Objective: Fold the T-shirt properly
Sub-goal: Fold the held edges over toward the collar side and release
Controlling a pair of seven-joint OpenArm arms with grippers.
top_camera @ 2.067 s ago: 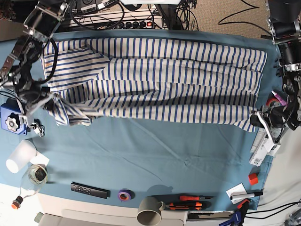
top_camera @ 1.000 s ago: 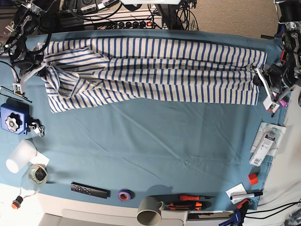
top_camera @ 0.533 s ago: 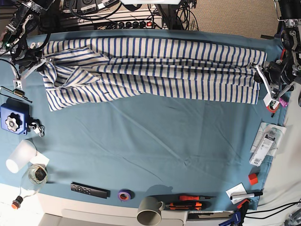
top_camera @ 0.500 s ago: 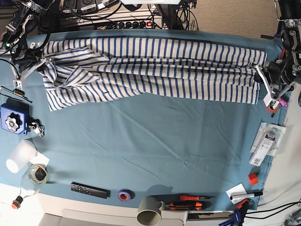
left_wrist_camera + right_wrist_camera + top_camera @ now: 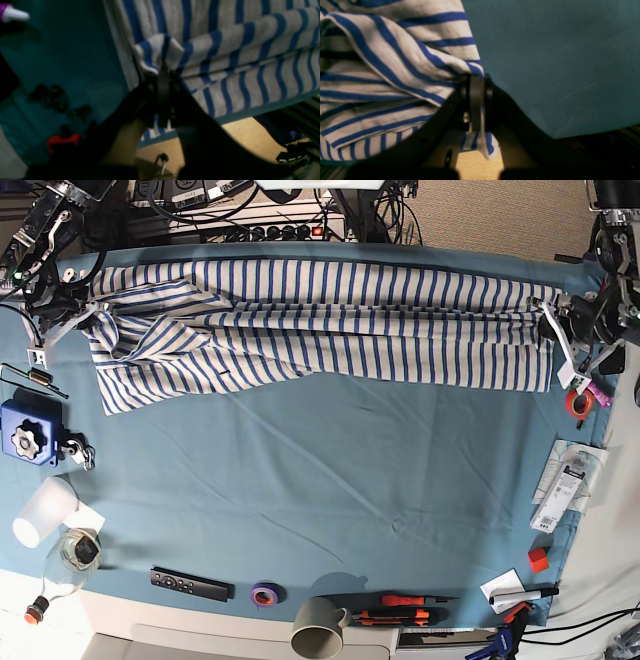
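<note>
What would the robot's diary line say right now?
left gripper: shut on T-shirt | right gripper: shut on T-shirt | T-shirt: stretched between both

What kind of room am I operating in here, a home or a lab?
Most likely a lab workbench: a power strip with tangled cables behind the teal cloth-covered table, and tools like a utility knife and tape roll along its front edge.

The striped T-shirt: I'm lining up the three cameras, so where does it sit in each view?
Base: the T-shirt stretches across the top.
Left wrist: it fills the upper right, pinched by the left hand.
Right wrist: it fills the left, pinched by the right hand.
Shared landmark: the teal cloth underneath.
</note>
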